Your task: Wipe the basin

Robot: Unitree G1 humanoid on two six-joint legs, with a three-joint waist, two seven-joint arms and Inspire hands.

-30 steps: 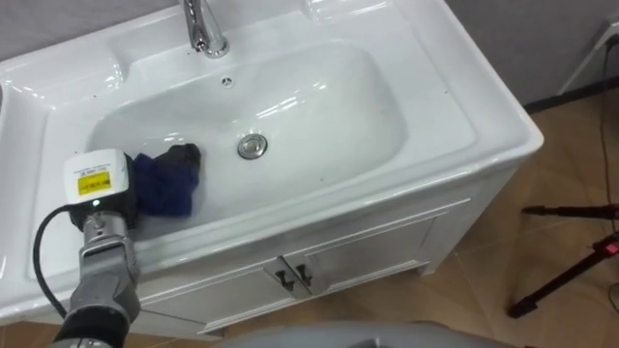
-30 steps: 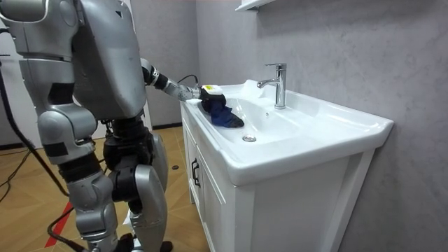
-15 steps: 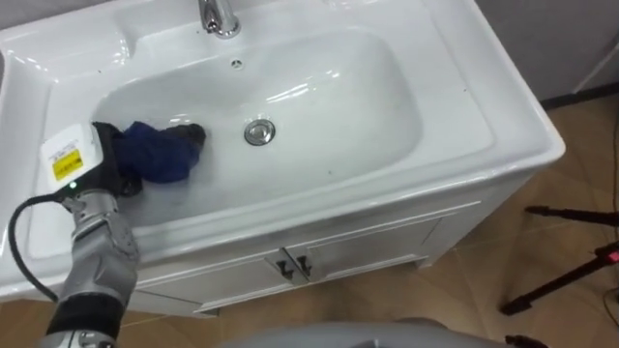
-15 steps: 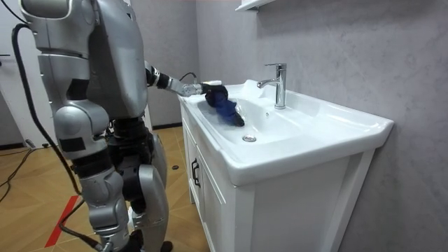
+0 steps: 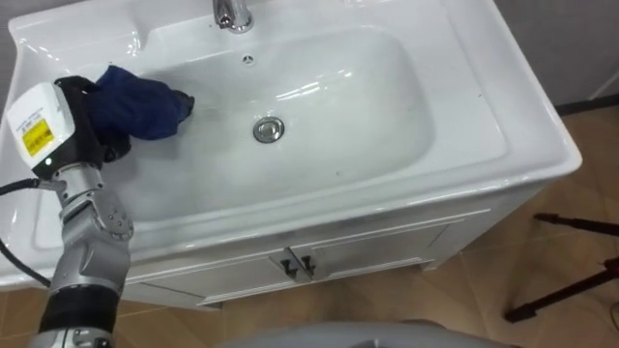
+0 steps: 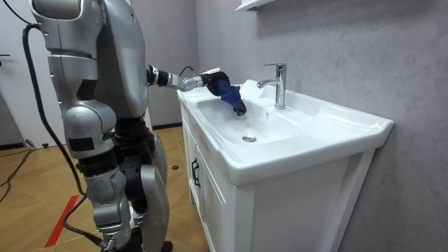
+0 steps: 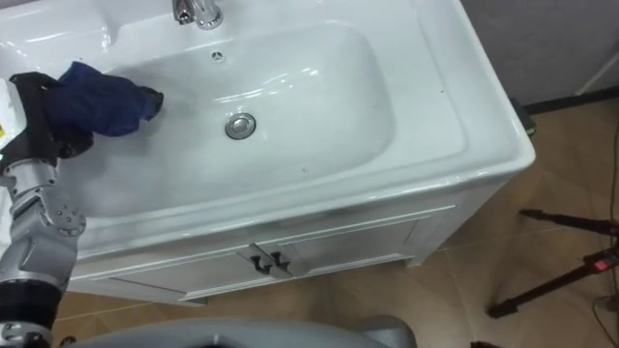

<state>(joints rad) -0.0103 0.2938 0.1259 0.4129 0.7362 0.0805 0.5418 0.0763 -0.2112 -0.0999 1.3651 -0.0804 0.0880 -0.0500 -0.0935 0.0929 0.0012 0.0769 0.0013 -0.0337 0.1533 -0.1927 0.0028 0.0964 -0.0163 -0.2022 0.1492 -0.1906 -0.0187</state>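
A white basin (image 5: 464, 92) is set in a cabinet top, with a chrome drain (image 5: 269, 129) in its bowl and a chrome tap (image 5: 232, 12) at the back. My left hand (image 5: 85, 130) is at the bowl's left end, shut on a dark blue cloth (image 5: 137, 106). One corner of the cloth points towards the drain. In the room view the left hand (image 6: 208, 78) is raised above the rim, and the cloth (image 6: 228, 92) hangs from it over the bowl, near the tap (image 6: 279, 84). I stand at the basin's front.
White cabinet doors with small dark handles (image 5: 295, 263) lie under the basin. Black tripod legs (image 5: 566, 261) stand on the wooden floor to the right. A grey wall runs behind the basin, with a shelf (image 6: 255, 4) above the tap.
My left hand has lifted the cloth from the bowl's floor by the drain up and back to the far left corner. The head camera has shifted too.
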